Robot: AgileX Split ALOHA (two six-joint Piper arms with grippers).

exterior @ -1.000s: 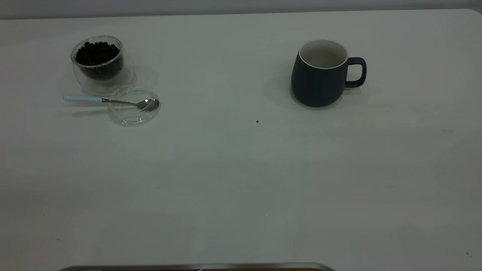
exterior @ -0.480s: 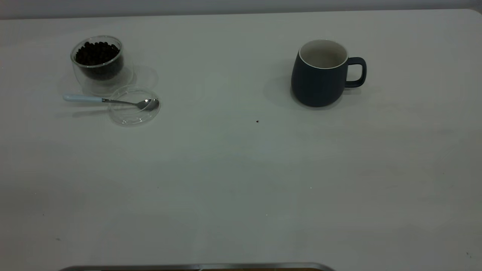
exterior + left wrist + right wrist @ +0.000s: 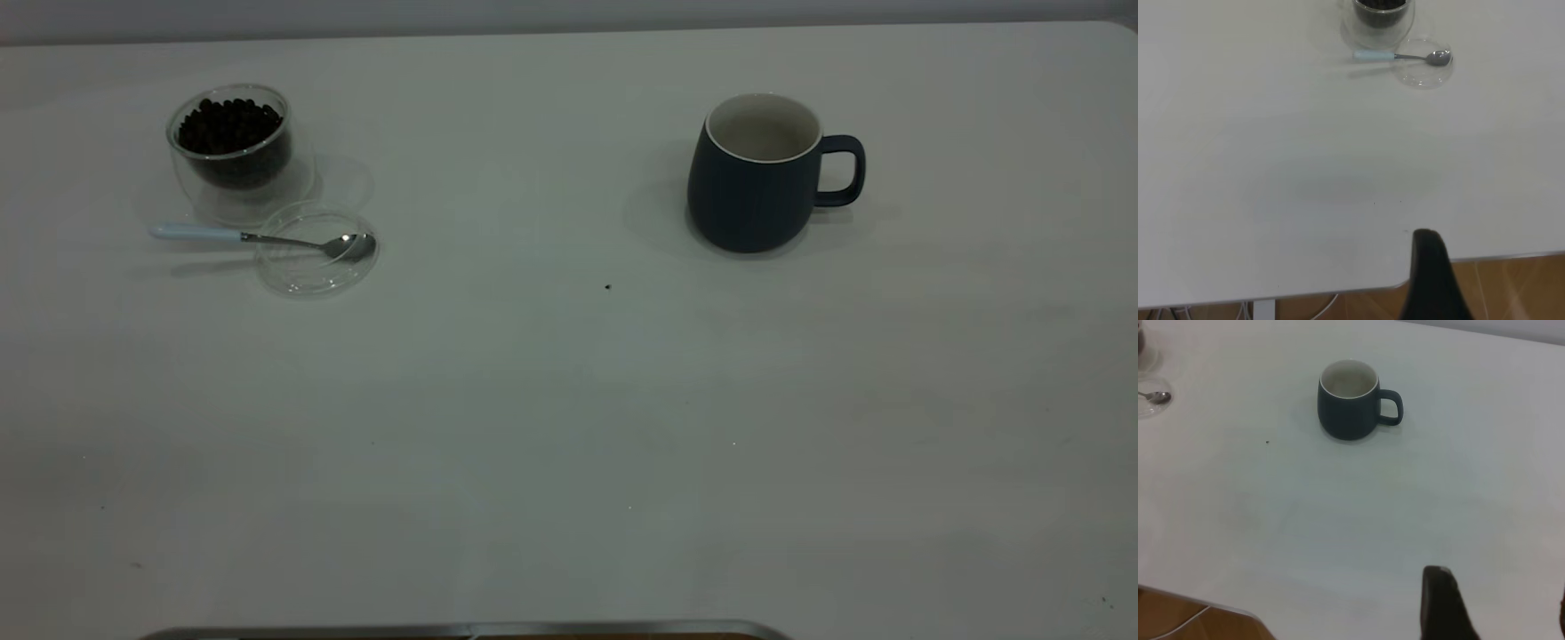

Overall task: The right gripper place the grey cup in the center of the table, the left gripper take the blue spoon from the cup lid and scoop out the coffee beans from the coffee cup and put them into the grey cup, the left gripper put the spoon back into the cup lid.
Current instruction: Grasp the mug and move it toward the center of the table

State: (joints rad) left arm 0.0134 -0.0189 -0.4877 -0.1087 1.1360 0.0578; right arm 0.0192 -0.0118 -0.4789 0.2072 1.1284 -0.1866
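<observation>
On the right half of the table [image 3: 569, 427] the grey cup [image 3: 754, 173] stands upright with its handle turned toward the outer edge, exactly where it stood a second ago; nothing on the surface has shifted in that time, so I judge the task has not begun. My right gripper [image 3: 1491, 613] hangs high near my own edge of the table, well apart from the cup, and with one dark finger plainly in view and a sliver of another at the edge, a wide gap between, I read it as spread and empty. My left gripper [image 3: 1431, 277] shows only one finger, so I cannot tell its state. Far off at the left, the blue spoon [image 3: 258, 238] rests with its bowl in the cup lid [image 3: 316, 251], just beside the coffee cup [image 3: 233, 147] full of coffee beans [image 3: 229, 126]. Moving the grey cup to the centre comes first.
</observation>
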